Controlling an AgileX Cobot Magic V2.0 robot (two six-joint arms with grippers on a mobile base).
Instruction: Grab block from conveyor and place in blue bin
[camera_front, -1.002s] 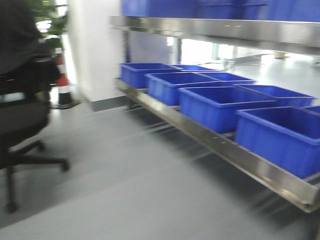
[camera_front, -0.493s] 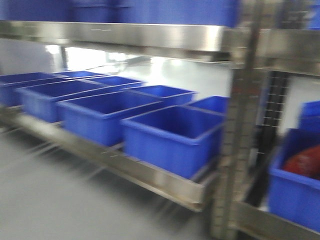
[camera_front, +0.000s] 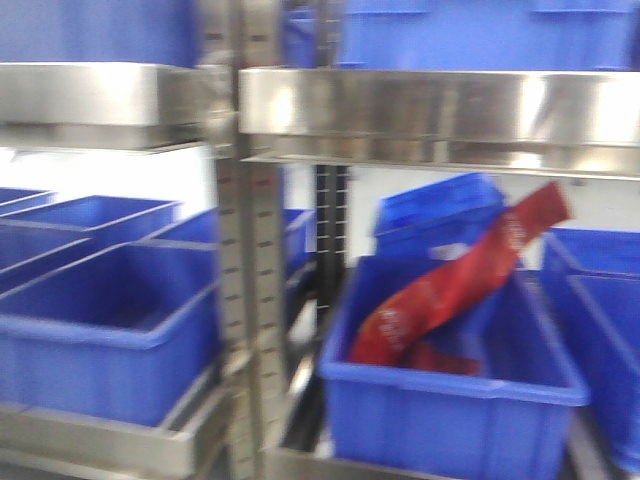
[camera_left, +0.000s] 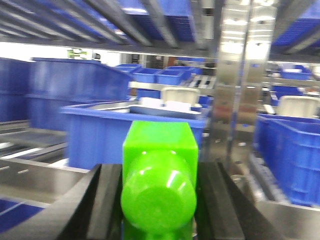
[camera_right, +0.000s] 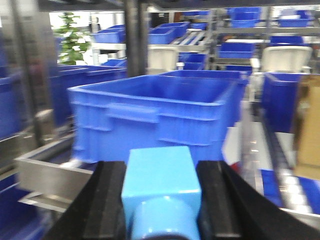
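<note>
Between the black fingers (camera_left: 111, 200) of the left claw (camera_left: 160, 200) sat a green block (camera_left: 159, 155), pinched on its two flat sides, with the claw closed down to the block's width. The right claw (camera_right: 161, 200) gripped a light blue block (camera_right: 160, 175) the same way, pads pressed against both flanks. No conveyor showed in any view, so I judged both blocks to be already off it, held up in front of steel shelving (camera_front: 440, 110) loaded with bins. Just beyond the light blue block stood an open blue bin (camera_right: 155, 107) on a steel shelf (camera_right: 50, 175). A second blue bin (camera_left: 100, 135) stood beyond the green block. Seen from the front, the near right bin (camera_front: 440, 420) held a red packet (camera_front: 450, 290) leaning against its far wall, to the right of a steel upright (camera_front: 235, 300).

Both blocks looked like moulded hard plastic: stiff, light, and unlikely to be harmed by a short drop. The green one was glossy, with highlights on the rounded end facing the camera, so I judged it slippery. Its square body, with flat parallel sides, was the sensible place to hold. On the rounded part the pads could roll off. With the grip already on the flats, a release low over a bin would probably serve, since a light, hard block could bounce.
</note>
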